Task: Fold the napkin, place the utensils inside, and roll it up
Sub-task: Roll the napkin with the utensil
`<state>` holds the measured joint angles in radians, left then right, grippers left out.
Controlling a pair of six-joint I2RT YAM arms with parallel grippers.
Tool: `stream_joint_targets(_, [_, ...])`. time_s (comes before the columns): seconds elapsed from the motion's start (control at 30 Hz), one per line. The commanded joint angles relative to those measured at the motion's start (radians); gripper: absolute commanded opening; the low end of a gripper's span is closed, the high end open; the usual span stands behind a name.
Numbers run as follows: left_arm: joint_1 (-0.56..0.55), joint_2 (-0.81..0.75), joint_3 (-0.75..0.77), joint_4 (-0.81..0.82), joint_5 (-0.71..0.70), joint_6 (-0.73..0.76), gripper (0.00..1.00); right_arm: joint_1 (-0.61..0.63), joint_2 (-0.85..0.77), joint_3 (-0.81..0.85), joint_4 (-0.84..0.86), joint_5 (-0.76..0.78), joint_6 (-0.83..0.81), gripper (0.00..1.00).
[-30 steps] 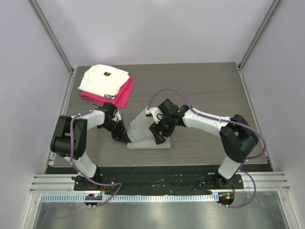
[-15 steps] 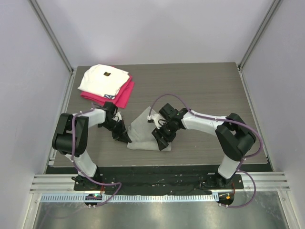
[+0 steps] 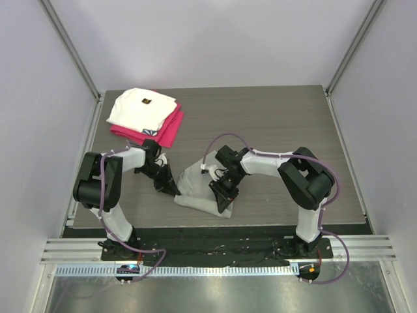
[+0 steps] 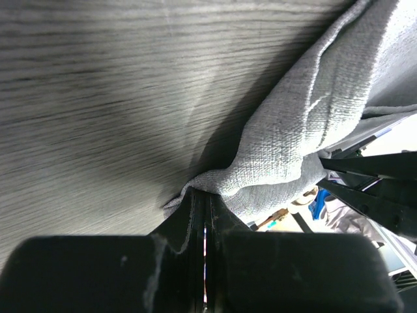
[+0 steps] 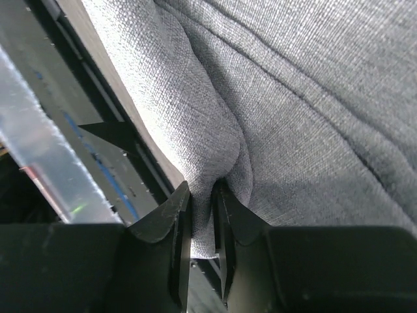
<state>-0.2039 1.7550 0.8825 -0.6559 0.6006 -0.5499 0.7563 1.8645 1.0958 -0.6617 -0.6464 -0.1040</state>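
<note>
One woven light-grey napkin (image 3: 195,187) lies bunched at the near middle of the wood-grain worktop (image 3: 280,117). The left arm (image 3: 124,160) reaches in low, its jaws pinched tight on the napkin's left corner. The right arm (image 3: 267,160) is bent back on itself, its jaws narrow around a fold at the napkin's near right edge.

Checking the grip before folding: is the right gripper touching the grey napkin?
Touching. In the right wrist view the right gripper is pinched on a bunched fold of the napkin, cloth filling the gap between its fingers.
</note>
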Motion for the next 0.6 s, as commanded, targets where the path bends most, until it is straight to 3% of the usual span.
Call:
stream_joint_targets(0.0, [-0.011, 0.043, -0.007, 0.013, -0.114, 0.031, 0.0, -0.011, 0.048, 0.018, -0.009, -0.033, -0.002, 0.25])
stream_joint_targets(0.17, [-0.012, 0.063, 0.009, -0.004, -0.114, 0.036, 0.0, -0.017, -0.007, 0.094, -0.042, 0.04, 0.023, 0.34])
stream_joint_targets(0.2, [-0.011, 0.063, 0.01, -0.008, -0.114, 0.039, 0.0, -0.017, -0.019, 0.119, -0.079, 0.072, 0.024, 0.38])
stream_joint_targets(0.23, [-0.011, 0.064, 0.013, -0.01, -0.113, 0.045, 0.0, -0.017, -0.033, 0.174, -0.096, 0.089, 0.026, 0.49])
stream_joint_targets(0.37, [-0.009, 0.075, 0.027, -0.033, -0.117, 0.059, 0.0, 0.029, -0.103, 0.3, -0.134, 0.212, 0.033, 0.63])
stream_joint_targets(0.57, [-0.009, 0.092, 0.038, -0.051, -0.119, 0.074, 0.0, 0.236, -0.189, 0.251, 0.062, 0.539, 0.0, 0.65])
